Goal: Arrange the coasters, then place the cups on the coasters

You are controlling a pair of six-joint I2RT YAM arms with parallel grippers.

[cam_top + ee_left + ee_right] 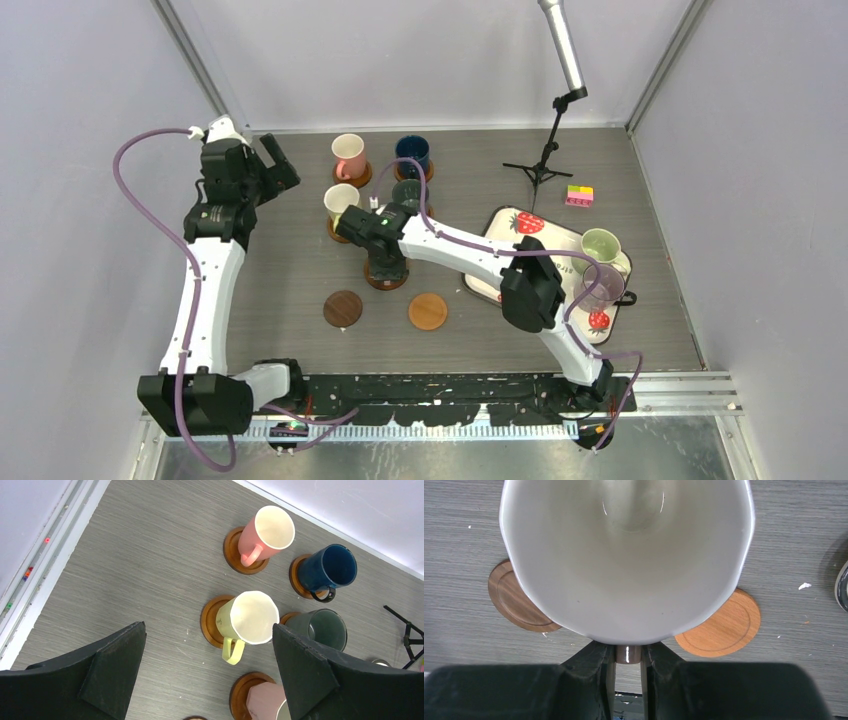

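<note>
My right gripper (628, 656) is shut on the handle of a cream-pink cup (626, 555) with a white inside. In the left wrist view this cup (265, 700) stands on or just above a coaster (242, 687). In the top view the right gripper (386, 262) covers it. Pink (348, 155), dark blue (412, 153), pale yellow (341, 200) and dark grey (407, 192) cups each stand on a coaster. A dark coaster (342, 308) and a lighter coaster (428, 311) lie bare. My left gripper (283, 165) hangs open and empty at the back left.
A strawberry-print tray (515, 222) at the right holds a light green cup (600, 245) and a translucent purple cup (602, 288). A black tripod stand (545, 165) and a small coloured block (579, 195) stand at the back right. Walls close in the table.
</note>
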